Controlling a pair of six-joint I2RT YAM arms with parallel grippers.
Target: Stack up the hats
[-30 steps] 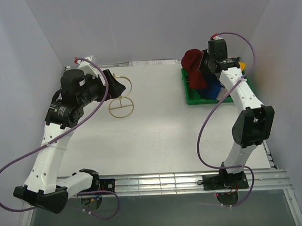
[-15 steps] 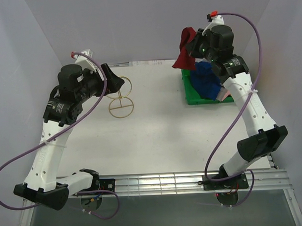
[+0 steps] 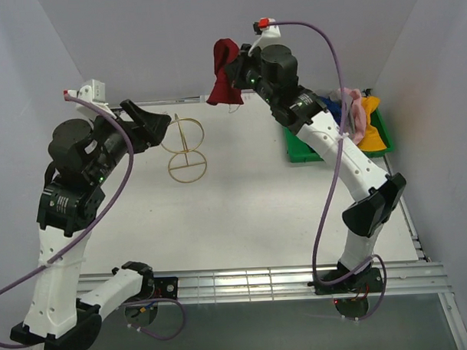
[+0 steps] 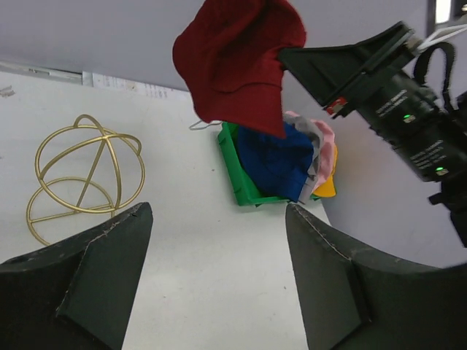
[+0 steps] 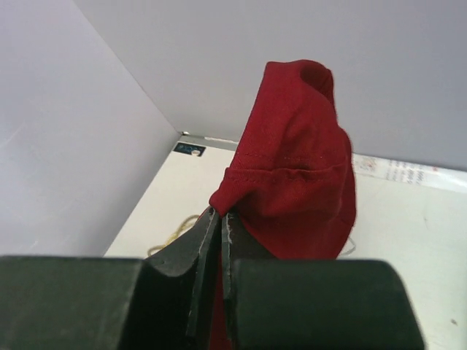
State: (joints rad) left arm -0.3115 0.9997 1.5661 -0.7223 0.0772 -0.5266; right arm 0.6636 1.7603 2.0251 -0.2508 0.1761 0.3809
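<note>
Dark red hat [image 5: 299, 168] hangs in the air above the far edge of the worktop [image 3: 242, 213], about midway along it, pinched by a fold of its brim in the right hand [image 5: 219, 217]. The fingers are pressed together on that fold alone, and the rest of the hat sticks out in front of them, reaching both above and below. The left hand [image 4: 217, 219] is raised near the far left corner with its fingers spread wide and nothing between them, facing the hanging hat.

The other hats lie heaped in the green tray [image 4: 237, 179] at the far right corner: the blue hat [image 4: 273, 160] is nearest the middle of the worktop, with the pink hat [image 3: 354, 113] and the yellow-orange hat [image 3: 374, 132] behind it. Grey shows only as a sliver, if at all. A gold wire ornament [image 3: 185, 150] stands on the worktop between the two hands.

The grip looks like the weak point. With so little cloth held, a quick swing could pull the brim free and drop the hat. Because the hat is limp, it may land folded rather than crown-up, which would make a poor base for a stack. If it is lowered too near the wire ornament, the brim could snag on it or tip it over. The two arms are also reaching toward each other and could collide if they close in carelessly.
</note>
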